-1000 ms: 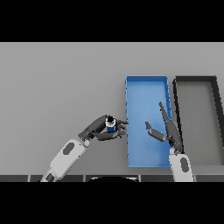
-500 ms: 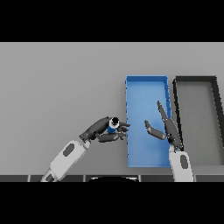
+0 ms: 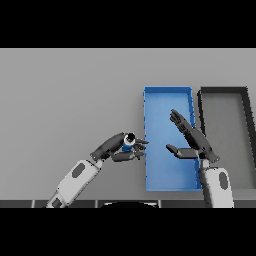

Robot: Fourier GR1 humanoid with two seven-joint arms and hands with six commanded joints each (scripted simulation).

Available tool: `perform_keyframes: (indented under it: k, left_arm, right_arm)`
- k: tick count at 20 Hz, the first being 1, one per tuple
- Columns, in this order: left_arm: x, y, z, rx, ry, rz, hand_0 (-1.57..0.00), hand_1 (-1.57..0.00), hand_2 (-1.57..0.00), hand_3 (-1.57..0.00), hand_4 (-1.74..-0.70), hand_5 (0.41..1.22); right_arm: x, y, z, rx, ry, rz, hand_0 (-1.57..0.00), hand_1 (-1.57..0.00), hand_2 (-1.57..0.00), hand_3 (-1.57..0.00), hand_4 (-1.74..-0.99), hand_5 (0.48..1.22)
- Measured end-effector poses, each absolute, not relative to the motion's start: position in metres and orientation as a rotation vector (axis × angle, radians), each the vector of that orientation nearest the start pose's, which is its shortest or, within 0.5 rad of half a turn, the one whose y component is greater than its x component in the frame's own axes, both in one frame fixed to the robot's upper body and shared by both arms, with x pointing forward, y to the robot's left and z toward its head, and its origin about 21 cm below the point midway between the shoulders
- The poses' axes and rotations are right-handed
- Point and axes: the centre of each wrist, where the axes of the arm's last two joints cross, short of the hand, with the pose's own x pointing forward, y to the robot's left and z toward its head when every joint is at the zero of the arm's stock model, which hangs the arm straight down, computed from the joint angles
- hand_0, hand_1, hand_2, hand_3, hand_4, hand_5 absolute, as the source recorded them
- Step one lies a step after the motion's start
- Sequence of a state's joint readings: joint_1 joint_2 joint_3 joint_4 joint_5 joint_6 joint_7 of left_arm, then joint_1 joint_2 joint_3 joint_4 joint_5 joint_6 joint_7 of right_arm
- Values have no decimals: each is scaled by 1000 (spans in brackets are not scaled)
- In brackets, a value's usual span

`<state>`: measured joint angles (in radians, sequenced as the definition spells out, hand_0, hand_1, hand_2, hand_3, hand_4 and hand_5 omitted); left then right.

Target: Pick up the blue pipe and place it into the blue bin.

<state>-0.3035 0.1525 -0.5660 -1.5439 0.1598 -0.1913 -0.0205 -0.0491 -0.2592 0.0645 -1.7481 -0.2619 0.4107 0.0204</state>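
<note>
Starting nearest you, your left hand (image 3: 121, 148) has its dark fingers and thumb curled round the blue pipe (image 3: 128, 144), a short stubby cylinder whose dark open end faces up toward the camera. It sits just outside the left wall of the blue bin (image 3: 148, 150), fingertips almost at the rim. Your next move is to reach left with your right hand to the pipe; the bin lies directly to the right of the pipe, so a short carry rightward should, by my reading, bring it over the bin floor. The pipe's long axis looks roughly upright, though it is too small to be sure.

Your right hand (image 3: 192, 137) hangs over the bin's interior with fingers straight and thumb spread, holding nothing. As it reaches for the pipe, watch for a brush between the two hands.

The bin is a long, shallow rectangle with smooth, matte walls running away from you. Beside it on the right sits a dark grey bin (image 3: 202, 100) of similar shape, on the plain grey table (image 3: 70, 90).
</note>
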Motion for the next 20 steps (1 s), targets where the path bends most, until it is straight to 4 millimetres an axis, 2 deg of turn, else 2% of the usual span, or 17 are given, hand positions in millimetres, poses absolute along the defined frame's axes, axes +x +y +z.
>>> perform_keyframes:
  k: [3, 6, 10, 12, 15, 20]
  left_arm:
    - [264, 100, 50, -625, -1649, -775, -1571, -1571, -1571, -1442, -1731, 1221]
    - [266, 99, 51, -602, -1644, -791, -1571, -1571, -1571, -1441, -1730, 1221]
    - [269, 101, 53, -609, -1644, -789, -1571, -1571, -1571, -1439, -1730, 1221]
    - [266, 105, 53, -622, -1652, -784, -1571, -1571, -1571, -1444, -1728, 1221]
    - [269, 102, 53, -645, -1662, -804, -1571, -1571, -1571, -1506, -1593, 1221]
    - [269, 102, 49, -643, -1655, -819, -1571, -1571, -1571, -1550, -1499, 1221]
  right_arm:
    - [261, -245, 104, 549, -1705, 643, 1, 1, 1, 1, -1335, 507]
    - [267, -228, 131, 641, -1690, 801, 1, 1, 1, 1, -1338, 495]
    - [272, -198, 154, 686, -1680, 944, 1, 1, 1, 1, -1324, 488]
    - [274, -189, 159, 711, -1678, 1005, 1, 1, 1, 1, -1307, 497]
    - [280, -166, 165, 738, -1669, 1084, 1, 1, 1, 1, -1256, 517]
    - [292, -133, 167, 736, -1613, 1160, 1, 1, 1, 1, -1208, 506]
